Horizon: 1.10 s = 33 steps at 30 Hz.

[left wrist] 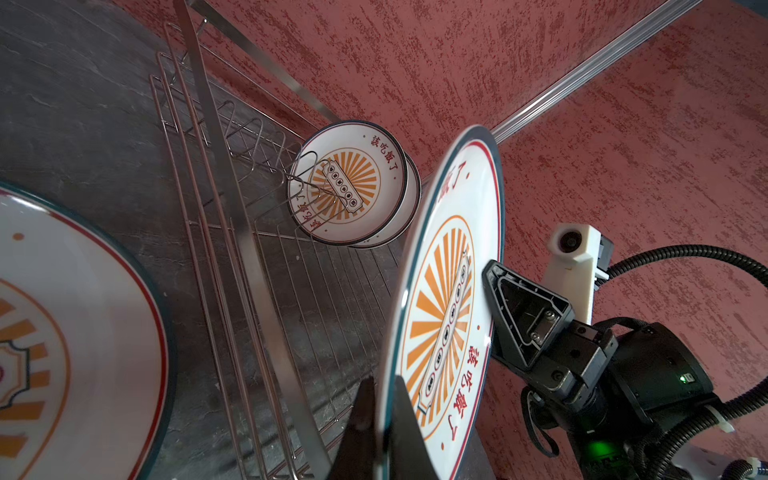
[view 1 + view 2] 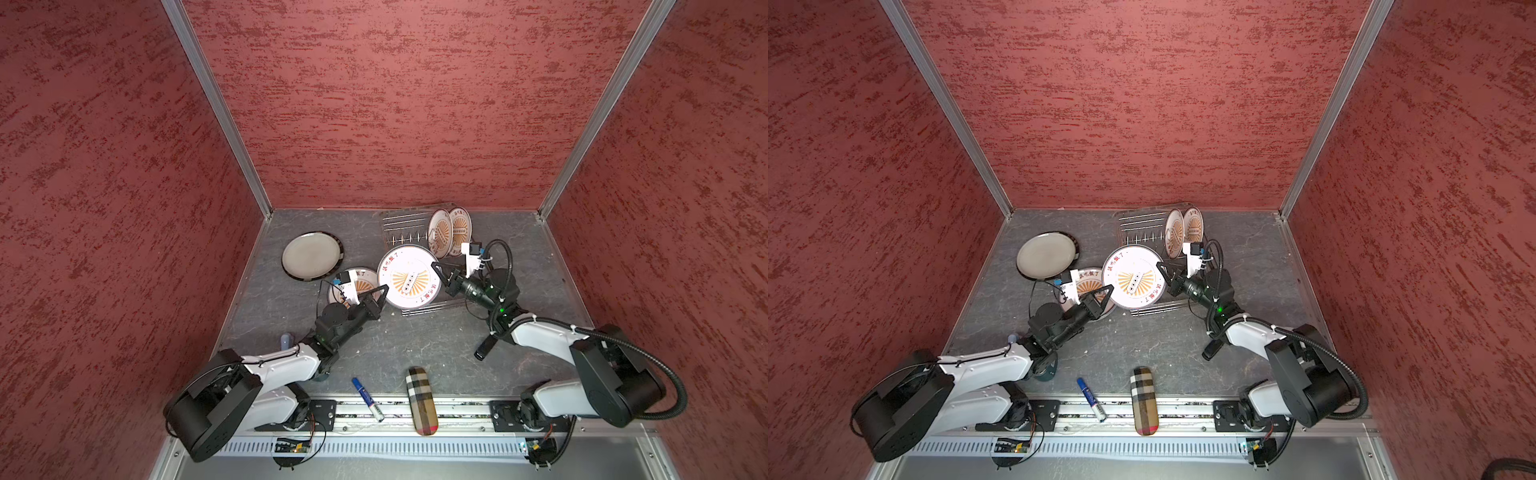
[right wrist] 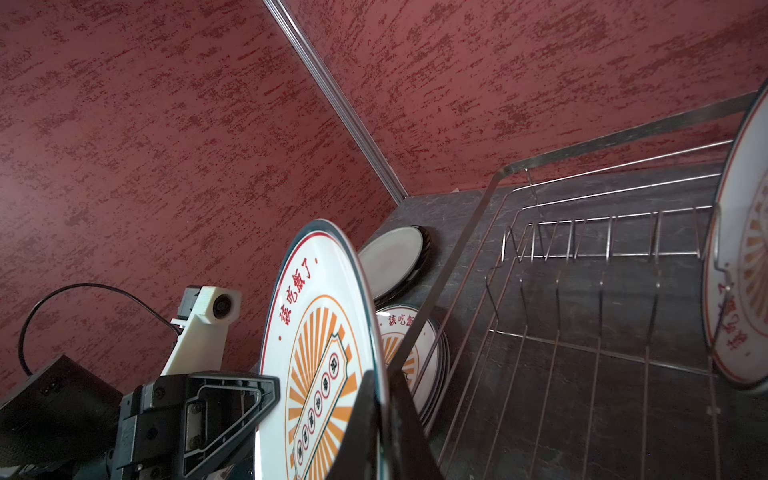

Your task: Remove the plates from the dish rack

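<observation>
Jointly, left pincer [image 2: 383, 291] and right pincer [image 2: 436, 266] clamped on round glossy sunburst plate [image 2: 409, 278], by wire rack [image 2: 405, 227].

left pincer [image 2: 384, 289] and right pincer [image 2: 436, 266] clamp big plate [image 2: 409, 276] by opposite rims; two plates [image 2: 441, 232] upright in rack [image 2: 401, 226].

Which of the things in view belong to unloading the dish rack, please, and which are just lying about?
Job: dish rack; two racked plates; large plate held by left gripper and right gripper; grey plate; stacked plates.
Lying about: blue marker; plaid case.
</observation>
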Tool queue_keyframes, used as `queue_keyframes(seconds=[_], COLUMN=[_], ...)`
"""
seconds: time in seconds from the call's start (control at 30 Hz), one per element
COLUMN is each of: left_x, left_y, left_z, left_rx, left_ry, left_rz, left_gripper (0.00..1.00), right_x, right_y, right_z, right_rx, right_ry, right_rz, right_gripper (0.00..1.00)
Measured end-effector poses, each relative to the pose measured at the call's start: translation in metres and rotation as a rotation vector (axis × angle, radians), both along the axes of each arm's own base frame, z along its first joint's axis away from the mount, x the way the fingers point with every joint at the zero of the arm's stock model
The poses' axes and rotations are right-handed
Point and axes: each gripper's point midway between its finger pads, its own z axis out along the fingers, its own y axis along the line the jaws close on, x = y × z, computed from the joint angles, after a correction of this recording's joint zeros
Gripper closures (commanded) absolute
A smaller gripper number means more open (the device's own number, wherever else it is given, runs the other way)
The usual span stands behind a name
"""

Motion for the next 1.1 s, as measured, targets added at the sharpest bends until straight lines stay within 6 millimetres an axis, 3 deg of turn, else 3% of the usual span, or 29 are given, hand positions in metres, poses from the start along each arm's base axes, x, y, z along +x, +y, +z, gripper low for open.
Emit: queue_keyframes(seconds=[0.13, 0.27, 0.4, 0.43, 0.47, 0.8, 1.1], left_x=[0.000, 0.000, -0.001, -0.001, -0.001, -0.004, 0.000], left_y=[-0.001, -0.002, -0.001, -0.001, 0.000, 0.018, 0.047], left_z=[0.001, -0.001, -0.004, -0.004, -0.004, -0.003, -0.001], left_rx=[-0.006, -0.003, 0.001, 0.001, 0.002, -0.011, -0.029], left_ry=[-0.006, -0.002, 0.003, 0.004, 0.004, -0.005, -0.006], left_rz=[-0.005, -0.008, -0.008, -0.007, -0.007, 0.033, 0.112], left_gripper=[1.00, 1.00, 1.00, 1.00, 1.00, 1.00, 1.00], right_x=[-0.001, -0.004, -0.007, -0.008, -0.008, -0.012, -0.021], right_y=[0.001, 0.004, 0.006, 0.007, 0.007, 0.003, 0.005], right_z=[0.000, 0.001, 0.002, 0.002, 0.002, 0.007, 0.007], right_rx=[-0.005, -0.007, -0.010, -0.010, -0.010, -0.006, -0.020], right_ry=[-0.006, -0.015, -0.026, -0.027, -0.025, -0.042, -0.066], right_rz=[0.006, 0.021, 0.038, 0.040, 0.041, 0.018, 0.023], right_gripper=[0.79, 0.61, 0.26, 0.11, 0.02, 0.01, 0.01])
